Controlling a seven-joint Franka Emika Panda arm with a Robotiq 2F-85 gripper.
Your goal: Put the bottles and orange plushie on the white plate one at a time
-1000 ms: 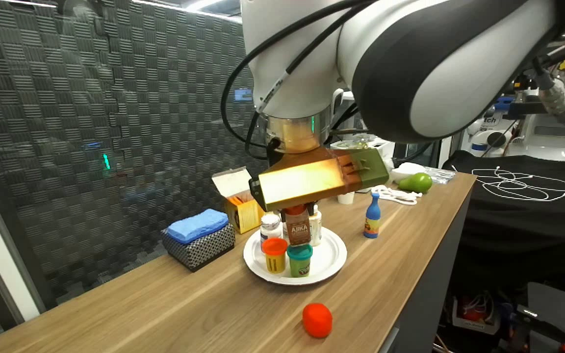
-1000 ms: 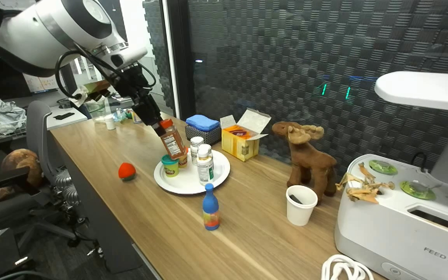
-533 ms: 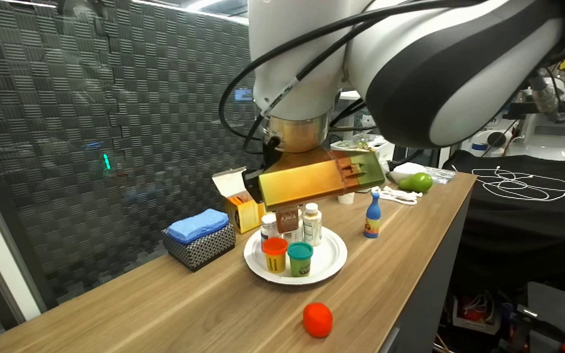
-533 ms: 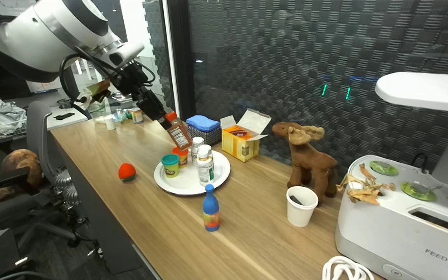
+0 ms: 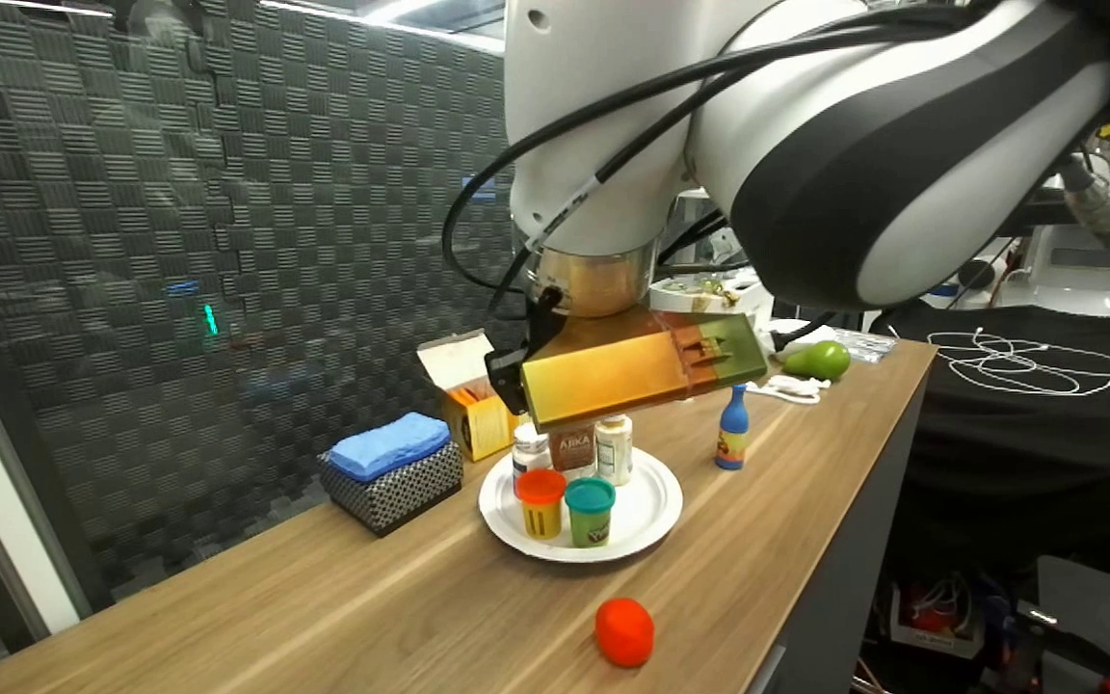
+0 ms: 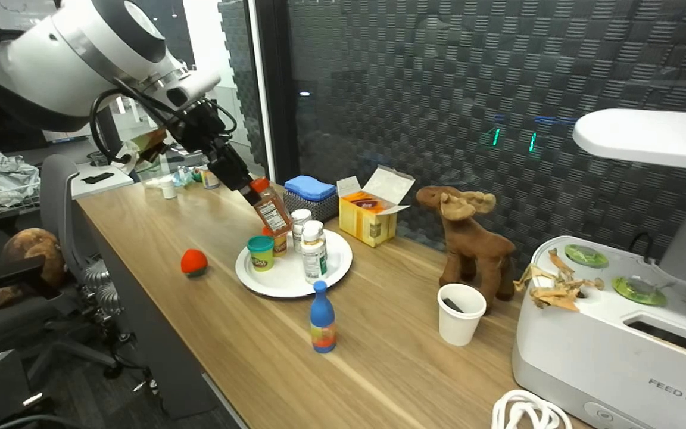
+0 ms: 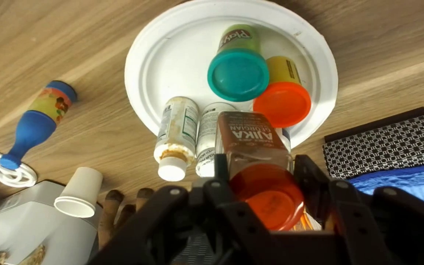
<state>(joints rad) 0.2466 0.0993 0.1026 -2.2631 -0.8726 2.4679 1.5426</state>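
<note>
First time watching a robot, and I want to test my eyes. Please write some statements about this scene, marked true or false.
1. The gripper holds the red-capped bottle. True.
2. The red-capped bottle is held upright. False: it is tilted.
3. The orange plushie lies off the white plate. True.
4. The brown plush animal stands near the paper cup. True.
5. The paper cup is tipped over. False: it stands upright.
6. The orange plushie is in the gripper. False: it rests on the table.
</note>
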